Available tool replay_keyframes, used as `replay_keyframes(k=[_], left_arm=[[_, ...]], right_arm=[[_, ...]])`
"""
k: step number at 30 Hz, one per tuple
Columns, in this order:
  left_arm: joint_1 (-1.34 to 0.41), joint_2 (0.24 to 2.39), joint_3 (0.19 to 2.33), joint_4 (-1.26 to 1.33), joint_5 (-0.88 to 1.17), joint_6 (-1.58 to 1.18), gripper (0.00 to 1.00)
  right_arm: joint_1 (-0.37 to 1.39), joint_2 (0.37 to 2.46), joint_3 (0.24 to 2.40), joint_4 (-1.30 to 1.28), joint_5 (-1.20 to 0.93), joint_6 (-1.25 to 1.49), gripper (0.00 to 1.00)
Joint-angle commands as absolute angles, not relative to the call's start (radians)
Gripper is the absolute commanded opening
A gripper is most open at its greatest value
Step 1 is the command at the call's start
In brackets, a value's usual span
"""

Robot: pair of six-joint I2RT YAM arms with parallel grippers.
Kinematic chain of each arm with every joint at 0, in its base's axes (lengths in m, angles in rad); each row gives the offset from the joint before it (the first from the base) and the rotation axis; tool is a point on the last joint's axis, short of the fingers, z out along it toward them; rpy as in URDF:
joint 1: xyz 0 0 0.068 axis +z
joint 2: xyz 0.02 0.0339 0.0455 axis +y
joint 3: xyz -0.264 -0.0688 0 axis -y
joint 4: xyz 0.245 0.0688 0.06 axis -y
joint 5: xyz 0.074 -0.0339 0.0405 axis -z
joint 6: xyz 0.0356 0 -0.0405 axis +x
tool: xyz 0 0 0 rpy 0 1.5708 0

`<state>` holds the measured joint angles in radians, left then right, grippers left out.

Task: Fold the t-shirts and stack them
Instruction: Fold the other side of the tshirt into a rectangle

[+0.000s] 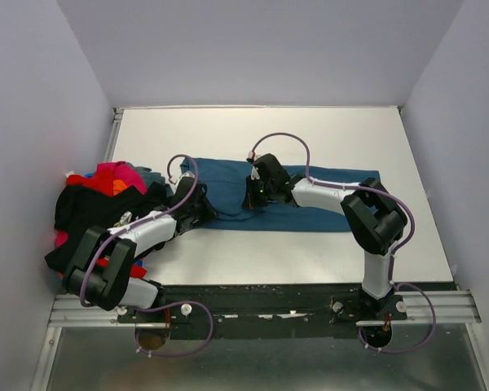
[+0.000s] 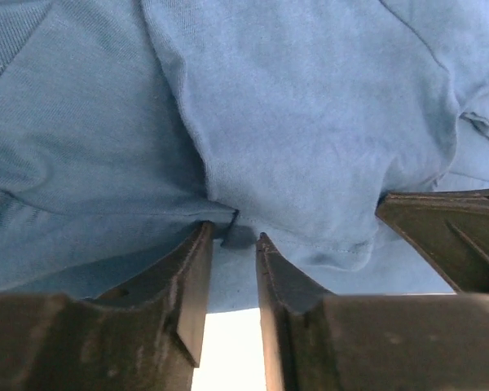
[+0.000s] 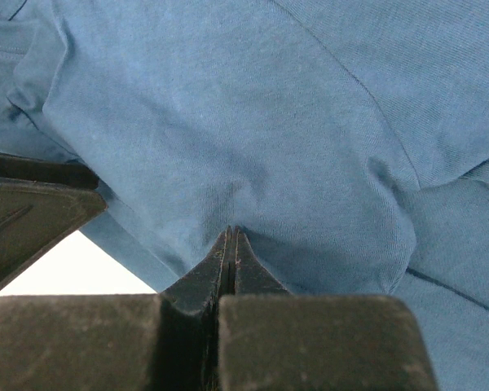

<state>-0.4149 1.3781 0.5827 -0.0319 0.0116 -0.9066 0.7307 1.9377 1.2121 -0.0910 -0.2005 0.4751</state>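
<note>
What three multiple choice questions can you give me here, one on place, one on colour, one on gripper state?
1. Where is the heaped pile of shirts? A. the table's left edge B. its right edge C. its far middle
2. What colour is the spread shirt? A. red B. teal-blue C. black
3. How is the right gripper? A. wide open B. shut on the spread shirt C. shut on nothing
Answers: A, the heap sits at the left; B, both wrist views show blue cloth; B, it pinches a cloth fold.

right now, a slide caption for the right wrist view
Right gripper shut on a fold of the blue t-shirt, white table beyond.
</note>
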Motion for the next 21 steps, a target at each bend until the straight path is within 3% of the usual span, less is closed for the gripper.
replay_keyframes(k=[1, 5, 6, 21], left_arm=[[-0.429, 1.41, 0.606, -0.006, 0.021, -0.922, 0.28], [-0.436, 1.394, 0.603, -0.006, 0.028, -0.923, 0.02], [-0.437, 1.385, 0.598, -0.006, 0.025, -0.923, 0.0], [-0.446, 1.217, 0.552, -0.136, 0.032, -0.925, 0.0]], right_arm=[[0.724, 1.95, 1.241, -0.091, -0.212, 0.483, 0.01], [0.723, 1.945, 1.238, -0.091, -0.207, 0.482, 0.01], [0.724, 1.944, 1.238, -0.091, -0.207, 0.483, 0.01], [0.724, 1.944, 1.244, -0.107, -0.186, 0.48, 0.01]])
